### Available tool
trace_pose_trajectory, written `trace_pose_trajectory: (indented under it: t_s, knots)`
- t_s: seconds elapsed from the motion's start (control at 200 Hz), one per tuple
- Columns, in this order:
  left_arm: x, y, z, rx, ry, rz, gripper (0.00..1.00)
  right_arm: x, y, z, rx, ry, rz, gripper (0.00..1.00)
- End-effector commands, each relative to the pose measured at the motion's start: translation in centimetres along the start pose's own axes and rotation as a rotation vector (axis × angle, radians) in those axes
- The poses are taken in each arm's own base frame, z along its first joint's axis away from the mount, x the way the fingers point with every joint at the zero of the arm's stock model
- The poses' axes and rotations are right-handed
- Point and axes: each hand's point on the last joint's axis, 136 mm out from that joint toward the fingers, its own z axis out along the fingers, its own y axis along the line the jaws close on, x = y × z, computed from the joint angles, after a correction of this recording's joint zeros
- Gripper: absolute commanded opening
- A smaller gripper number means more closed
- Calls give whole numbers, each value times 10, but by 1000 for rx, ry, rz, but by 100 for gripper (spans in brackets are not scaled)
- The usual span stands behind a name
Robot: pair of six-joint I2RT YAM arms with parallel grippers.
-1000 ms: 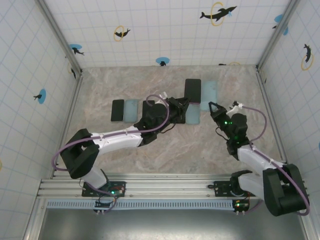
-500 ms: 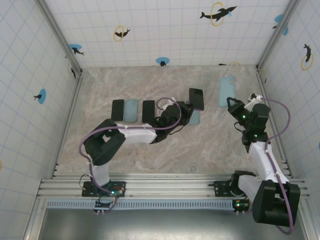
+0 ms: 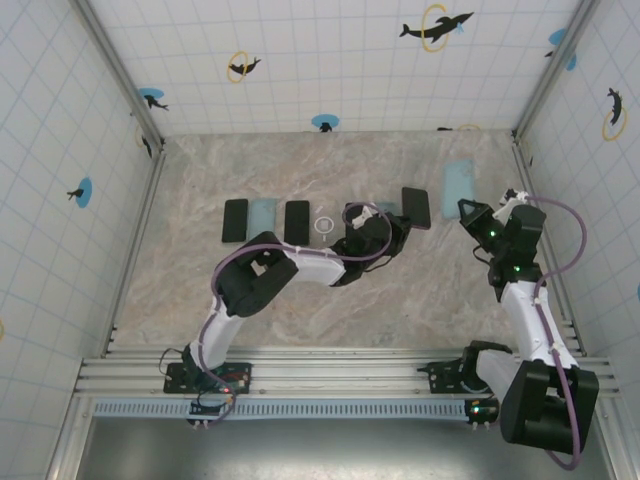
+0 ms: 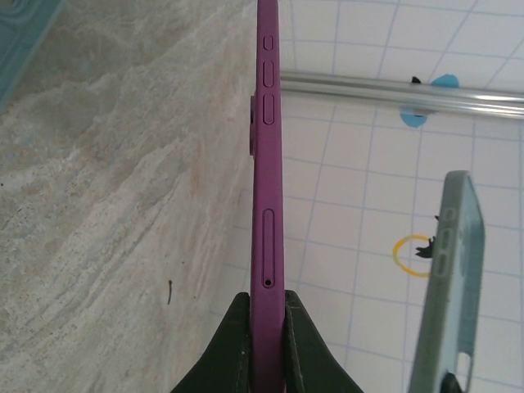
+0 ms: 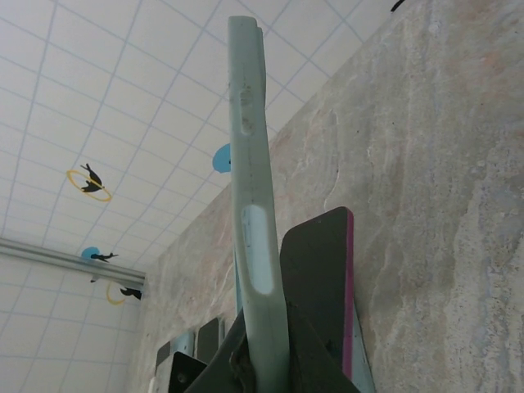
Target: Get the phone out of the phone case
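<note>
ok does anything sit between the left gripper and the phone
Nothing visible: the left gripper is shut directly on the phone, and the case is held apart from it in the right gripper.

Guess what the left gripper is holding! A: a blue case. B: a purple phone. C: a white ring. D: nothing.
B: the left gripper pinches the phone, purple along its edge, while the right gripper holds the case.
</note>
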Motion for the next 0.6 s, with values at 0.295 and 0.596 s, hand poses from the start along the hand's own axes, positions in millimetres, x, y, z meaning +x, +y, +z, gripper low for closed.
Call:
trace_pose_trajectory:
  t_s: [0.295,0.596]
  knots:
    - [15,-1,27,51,-25,-130,0,-14,2,-5,35,-37,-42,0]
    - [17,30,45,-11,-56,-169,0,-9,0,-5,32,-31,-35,0]
